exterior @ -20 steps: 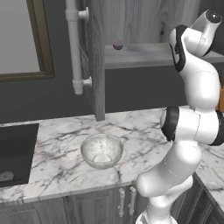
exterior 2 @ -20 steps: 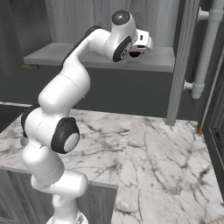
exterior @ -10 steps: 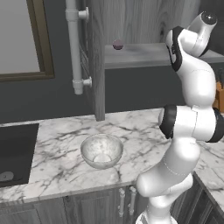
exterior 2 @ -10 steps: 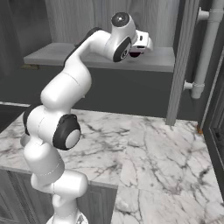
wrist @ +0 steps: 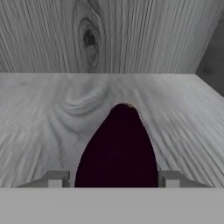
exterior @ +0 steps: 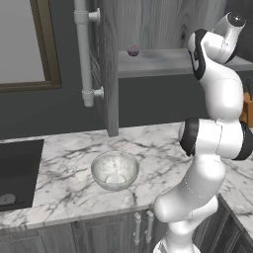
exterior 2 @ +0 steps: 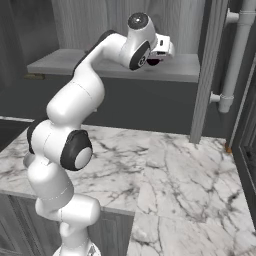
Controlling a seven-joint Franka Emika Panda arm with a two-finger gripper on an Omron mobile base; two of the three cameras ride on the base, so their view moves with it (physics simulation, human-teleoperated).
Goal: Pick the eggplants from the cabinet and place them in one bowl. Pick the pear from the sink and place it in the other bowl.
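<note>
On the wood-grain cabinet shelf (wrist: 39, 127), the end effector (wrist: 113, 180) grips a smooth, dark purple, teardrop-shaped eggplant (wrist: 117, 151).

Flat, even rendered light with no single visible source fills both base views; the marble surface (exterior: 74, 168) is bright, while the wall under the shelf (exterior 2: 185, 67) and the sink (exterior: 15, 178) sit in dim shade. The bowl (exterior: 114, 170) carries a faint glassy sheen. In the hand view the eggplant (wrist: 117, 151) reads near-black and soft-edged, the wood grain around it smeared and stretched.
</note>
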